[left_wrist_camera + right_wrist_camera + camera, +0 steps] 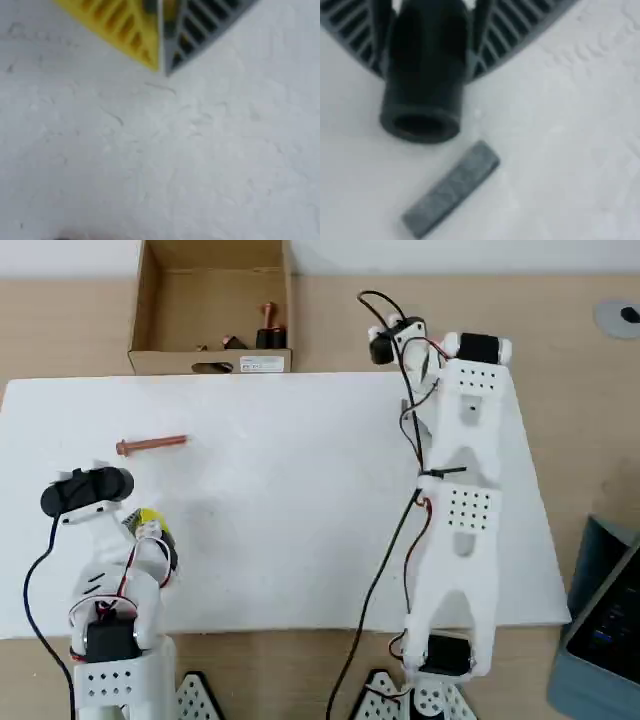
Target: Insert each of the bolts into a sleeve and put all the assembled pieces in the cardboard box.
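A copper bolt (150, 444) lies loose on the white mat (290, 490), left of centre. The cardboard box (160, 362) stands beyond the mat's far left edge and holds an assembled bolt and sleeve (270, 330). My left gripper (161, 67) is shut with nothing in it, its yellow and grey tips meeting just above the mat. In the high view the left gripper (152, 530) sits at the near left, a short way nearer than the bolt. My right gripper (427, 70) is shut on a black sleeve (422, 110), its open end toward the mat.
A short grey bar (451, 194) lies on the mat just under the sleeve. The right arm (470, 440) stretches along the mat's right side to its far edge, trailing cables. A grey device (605, 620) sits off the mat at the right.
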Controlling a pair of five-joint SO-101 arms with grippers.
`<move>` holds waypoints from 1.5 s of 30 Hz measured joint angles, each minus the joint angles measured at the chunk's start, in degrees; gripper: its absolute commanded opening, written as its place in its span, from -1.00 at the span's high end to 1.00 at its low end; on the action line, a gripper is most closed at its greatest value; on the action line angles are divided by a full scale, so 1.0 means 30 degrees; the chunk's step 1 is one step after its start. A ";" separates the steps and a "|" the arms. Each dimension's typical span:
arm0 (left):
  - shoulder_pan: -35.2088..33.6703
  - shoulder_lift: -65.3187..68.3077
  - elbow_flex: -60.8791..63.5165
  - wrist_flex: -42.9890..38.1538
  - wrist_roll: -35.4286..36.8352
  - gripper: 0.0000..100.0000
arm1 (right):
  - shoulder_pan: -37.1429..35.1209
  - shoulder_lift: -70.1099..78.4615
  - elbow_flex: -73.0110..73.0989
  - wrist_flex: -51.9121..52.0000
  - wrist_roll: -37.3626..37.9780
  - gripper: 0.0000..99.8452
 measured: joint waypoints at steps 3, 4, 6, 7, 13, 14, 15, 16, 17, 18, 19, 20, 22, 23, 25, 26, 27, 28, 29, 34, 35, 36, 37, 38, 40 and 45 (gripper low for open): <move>0.0000 0.0000 0.0000 0.0000 0.0000 1.00 | -0.0059 -0.0733 0.0293 0.0000 -0.0498 0.98; 0.0000 0.0000 0.0000 0.0000 0.0000 1.00 | -0.0059 -0.1172 0.0557 0.0000 -0.0674 0.98; 0.0000 0.0000 0.0000 0.0000 0.0000 1.00 | -0.0059 -0.2286 0.1260 0.0000 -0.1084 0.98; 0.0000 0.0000 0.0000 0.0000 0.0000 1.00 | -0.0088 -0.2872 0.1729 0.0000 -0.1260 0.98; 0.0000 0.0000 0.0000 0.0000 0.0000 1.00 | -0.0088 -0.7179 0.4659 0.0000 -0.1846 0.98; 0.0000 0.0000 0.0000 0.0000 0.0000 1.00 | -0.0088 -0.8029 0.5245 0.0000 -0.1846 0.98; 0.0000 0.0000 0.0000 0.0000 0.0000 1.00 | -0.0088 -0.8879 0.5919 0.0000 -0.1963 0.98; 0.0000 0.0000 0.0000 0.0000 0.0000 1.00 | -0.0088 -0.9846 0.6681 0.0000 -0.2198 0.98; 0.0000 0.0000 0.0000 0.0000 0.0000 1.00 | -0.0088 -1.0784 0.7473 0.0000 -0.2462 0.98; 0.0000 0.0000 0.0000 0.0000 0.0000 1.00 | -0.0088 -1.1780 0.8322 0.0000 -0.2725 0.98; 0.0000 0.0000 0.0000 0.0000 0.0000 1.00 | -0.0088 -1.2806 0.9231 0.0059 -0.2989 0.98; 0.0000 0.0000 0.0000 0.0000 0.0000 1.00 | -0.0088 -1.3832 1.0227 0.0059 -0.3194 0.98; 0.0000 0.0000 0.0000 0.0000 0.0000 1.00 | -0.0088 -1.6029 1.2249 0.0059 -0.3604 0.98; 0.0000 0.0000 0.0000 0.0000 0.0000 1.00 | -0.0088 -1.7172 1.3392 0.0059 -0.3897 0.98; 0.0000 0.0000 0.0000 0.0000 0.0000 1.00 | -0.0088 -1.9634 1.5853 0.0059 -0.4718 0.98; 0.0000 0.0000 0.0000 0.0000 0.0000 1.00 | -0.0088 -2.0806 1.7084 0.0059 -0.5216 0.98; 0.0000 0.0000 0.0000 0.0000 0.0000 1.00 | -0.0088 -2.2066 1.8374 0.0059 -0.5626 0.98; 0.0000 0.0000 0.0000 0.0000 0.0000 1.00 | -0.0088 -2.3326 1.9634 0.0059 -0.5978 0.98; 0.0000 0.0000 0.0000 0.0000 0.0000 1.00 | -0.0088 -2.4586 2.0835 0.0059 -0.6271 0.98; 0.0000 0.0000 0.0000 0.0000 0.0000 1.00 | -0.0088 -3.0916 2.6315 -0.0205 -0.8059 0.98; 0.0000 0.0000 0.0000 0.0000 0.0000 1.00 | -0.0088 -3.2117 2.7341 -0.0498 -0.8498 0.98; 0.0000 0.0000 0.0000 0.0000 0.0000 1.00 | -0.0088 -3.3289 2.8337 -0.0879 -0.8967 0.98; 0.0000 0.0000 0.0000 0.0000 0.0000 1.00 | -0.0088 -3.4432 2.9480 -0.1319 -0.9465 0.98; 0.0000 0.0000 0.0000 0.0000 0.0000 1.00 | -0.0088 -3.5487 3.0623 -0.1817 -1.0051 0.98; 0.0000 0.0000 0.0000 0.0000 0.0000 1.00 | -0.0088 -3.7480 3.2879 -0.2930 -1.1223 0.98; 0.0000 0.0000 0.0000 0.0000 0.0440 1.00 | -0.0059 -4.2491 3.8564 -0.5949 -1.4154 0.98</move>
